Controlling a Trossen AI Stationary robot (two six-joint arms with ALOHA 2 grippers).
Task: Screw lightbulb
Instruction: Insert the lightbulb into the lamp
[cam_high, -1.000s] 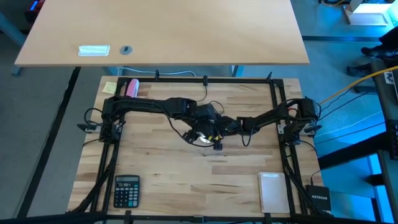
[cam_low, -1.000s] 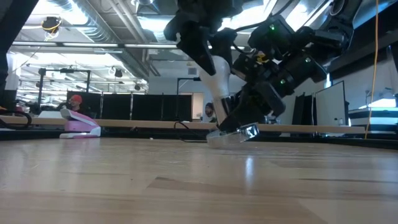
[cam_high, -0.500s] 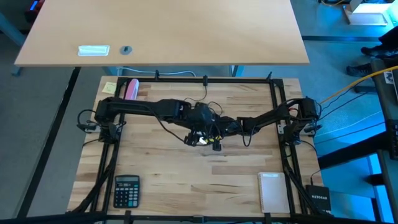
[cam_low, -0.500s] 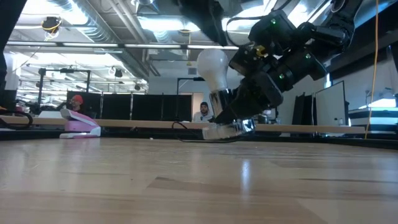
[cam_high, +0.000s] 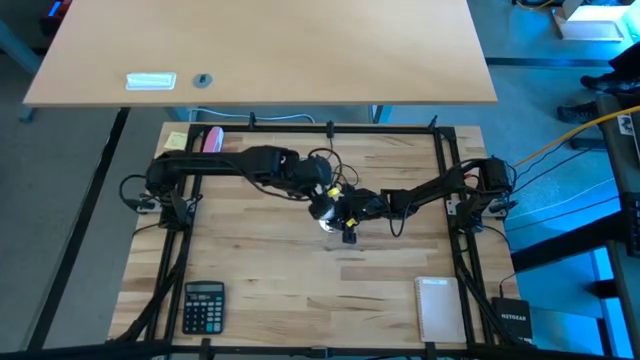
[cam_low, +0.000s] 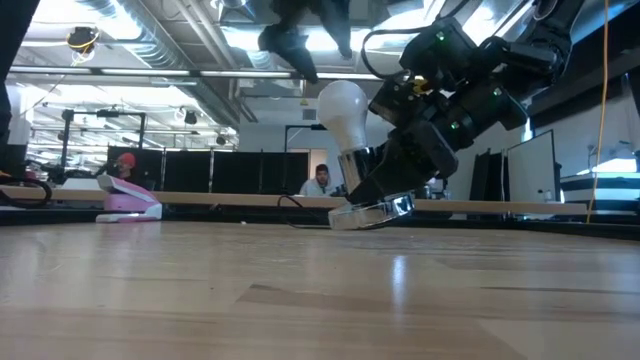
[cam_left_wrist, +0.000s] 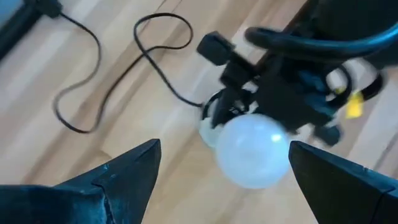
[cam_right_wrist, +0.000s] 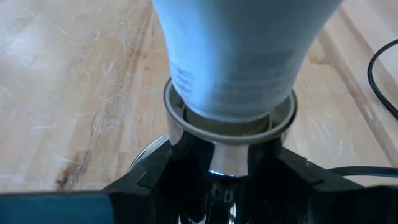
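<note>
The white lightbulb (cam_low: 342, 108) stands with its narrow end in the round silver socket (cam_right_wrist: 229, 130), leaning a little. It also shows in the high view (cam_high: 324, 212) near the table's middle. My right gripper (cam_right_wrist: 227, 186) is shut on the socket. My left gripper (cam_left_wrist: 224, 146) is open just above the bulb (cam_left_wrist: 252, 152), one finger on either side, touching nothing. In the low view it is at the top of the picture (cam_low: 300, 35). The socket's black cord (cam_left_wrist: 118, 74) lies in loops on the table. My right gripper pinches the socket's silver body (cam_right_wrist: 214, 158) between its two fingers, just under the socket's rim. It comes from the table's right, slanting down. The socket (cam_low: 372, 211) sits tilted, low over the table; whether it touches the wood I cannot tell.
A calculator (cam_high: 203, 305) lies near left, a white flat box (cam_high: 438, 308) near right, and a pink-and-white object (cam_high: 210, 141) at the far left corner. A black metal frame (cam_high: 330, 130) runs around the table. People show in the room beyond the table (cam_low: 318, 180).
My left gripper was around the bulb a second ago. It has let go and risen clear of it. The bulb has stayed in the socket, which my right gripper has kept in place.
</note>
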